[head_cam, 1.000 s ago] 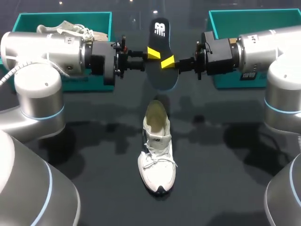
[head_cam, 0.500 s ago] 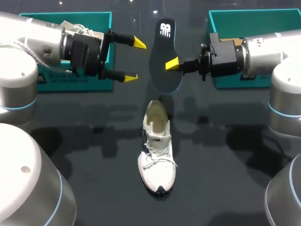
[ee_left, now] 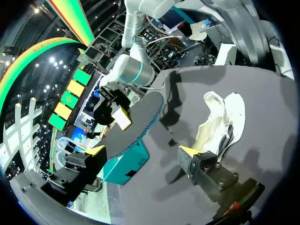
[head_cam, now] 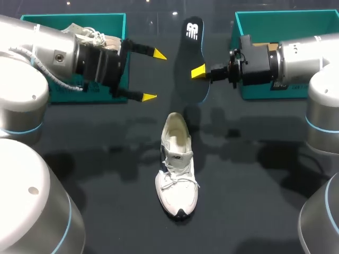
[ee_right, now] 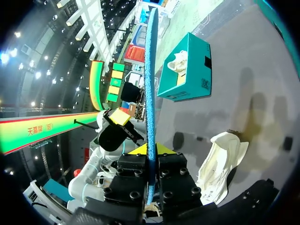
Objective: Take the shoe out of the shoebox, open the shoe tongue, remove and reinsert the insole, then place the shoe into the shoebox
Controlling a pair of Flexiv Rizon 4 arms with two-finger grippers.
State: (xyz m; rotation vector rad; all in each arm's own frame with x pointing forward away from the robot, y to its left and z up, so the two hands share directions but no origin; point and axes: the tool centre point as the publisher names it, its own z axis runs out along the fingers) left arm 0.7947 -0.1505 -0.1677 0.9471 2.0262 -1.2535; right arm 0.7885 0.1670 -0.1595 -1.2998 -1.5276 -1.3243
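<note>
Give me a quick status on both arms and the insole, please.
Left gripper: jaws open, empty. Right gripper: jaws shut on flat black foam insole, held aloft. White lace-up shoe sits upright, untouched; nothing between them.

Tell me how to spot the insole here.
Over the dark table's middle, past the white shoe, the right gripper holds the insole in the air. It alone is flat and black, with a white mark at one end.

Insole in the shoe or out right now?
Out: the right end effector grips the insole in the air, apart from the white shoe on the table.
</note>
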